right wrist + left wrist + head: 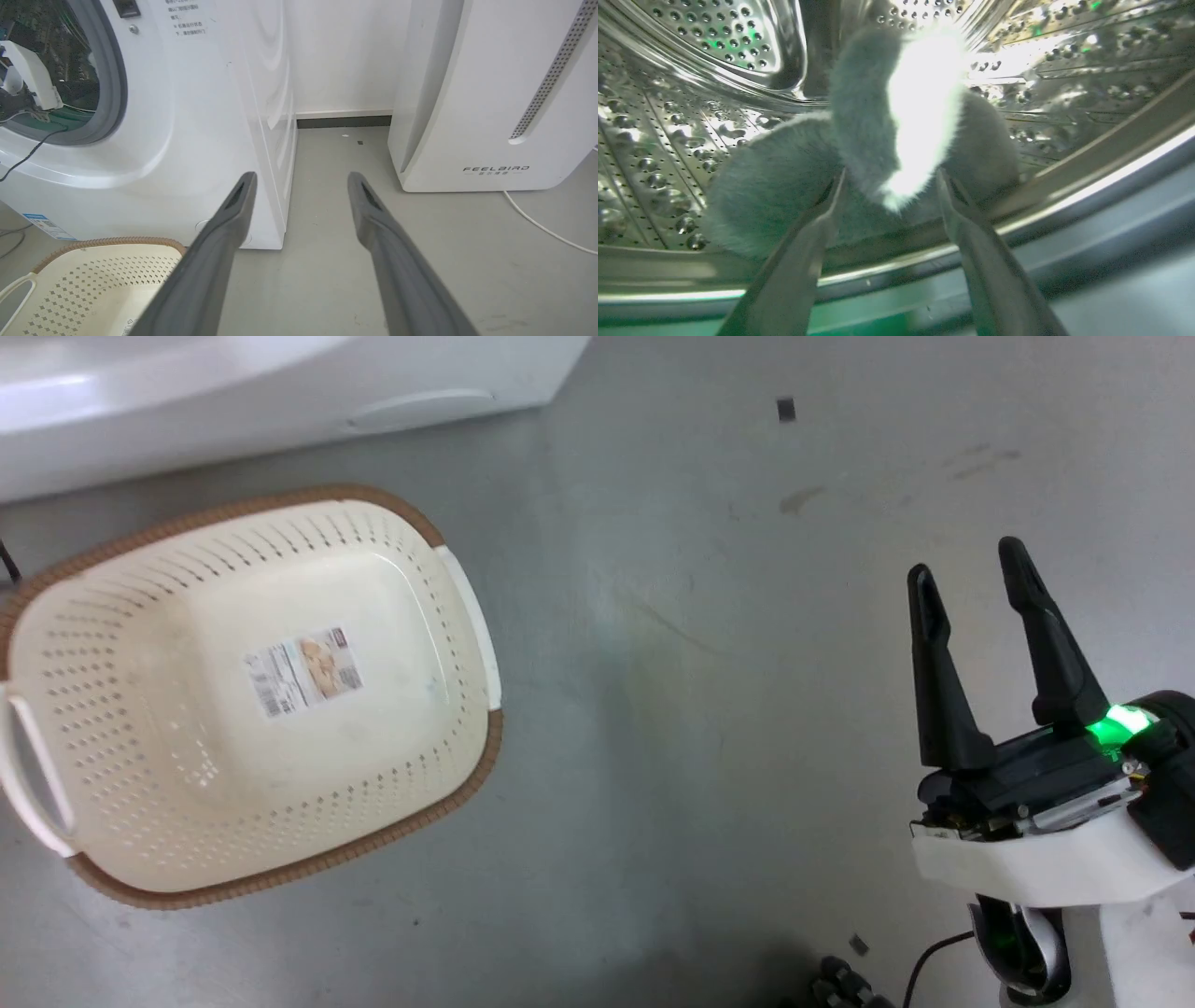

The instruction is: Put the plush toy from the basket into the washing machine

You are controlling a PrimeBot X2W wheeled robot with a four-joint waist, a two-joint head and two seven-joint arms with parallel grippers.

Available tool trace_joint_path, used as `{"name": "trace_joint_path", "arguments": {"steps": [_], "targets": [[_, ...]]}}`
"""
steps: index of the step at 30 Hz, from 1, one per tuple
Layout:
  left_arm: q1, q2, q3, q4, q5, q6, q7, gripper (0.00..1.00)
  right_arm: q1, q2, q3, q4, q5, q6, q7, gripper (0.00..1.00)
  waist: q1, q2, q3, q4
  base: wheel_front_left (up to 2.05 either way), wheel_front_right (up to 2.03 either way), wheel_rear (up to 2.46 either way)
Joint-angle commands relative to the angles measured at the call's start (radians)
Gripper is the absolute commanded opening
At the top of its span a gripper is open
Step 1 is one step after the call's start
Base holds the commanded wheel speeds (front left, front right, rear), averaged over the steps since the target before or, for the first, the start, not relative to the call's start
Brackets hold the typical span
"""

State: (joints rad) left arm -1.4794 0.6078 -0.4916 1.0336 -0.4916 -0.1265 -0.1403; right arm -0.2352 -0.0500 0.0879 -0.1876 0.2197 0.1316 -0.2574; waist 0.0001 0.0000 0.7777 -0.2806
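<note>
Grey floor (pixel 709 709), basket (pixel 112 644) sitting empty; plush toy (pixel 859 140) lying in washing machine drum (pixel 663 140); left jaws hanging open astride it, right jaws idling open; arm withdrawal remaining.

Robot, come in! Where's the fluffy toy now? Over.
Left tool open at the drum. Right tool open above the floor. Toy lying in the drum, basket empty. Nothing in the way.

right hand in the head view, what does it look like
The right hand has two long, black, tapered fingers on a black base with a glowing green light. Behind it sits a white shell, and a thin black cable loops below.
</note>
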Motion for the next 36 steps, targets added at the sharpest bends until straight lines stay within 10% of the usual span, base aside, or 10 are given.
{"name": "trace_joint_path", "arguments": {"steps": [1,10,36], "targets": [[0.044,-0.018,-0.004,0.014,-0.015,-0.004,-0.033,1.00,0.001,0.000,-0.007,0.009,-0.012,-0.001,-0.004,1.00,-0.0001,0.0000,-0.081,0.033,0.00,0.00,0.00],[0.241,-0.111,-0.020,-0.018,-0.044,-0.004,-0.120,1.00,0.038,0.000,-0.044,0.069,-0.094,-0.001,-0.004,1.00,-0.0001,0.0000,-0.296,0.129,0.00,0.00,0.00],[1.349,-0.348,0.312,-0.907,0.065,0.210,-0.121,1.00,0.249,0.000,-0.082,0.191,-0.124,-0.001,-0.004,1.00,-0.0001,0.0000,-0.728,0.277,0.00,0.00,0.00]]}}
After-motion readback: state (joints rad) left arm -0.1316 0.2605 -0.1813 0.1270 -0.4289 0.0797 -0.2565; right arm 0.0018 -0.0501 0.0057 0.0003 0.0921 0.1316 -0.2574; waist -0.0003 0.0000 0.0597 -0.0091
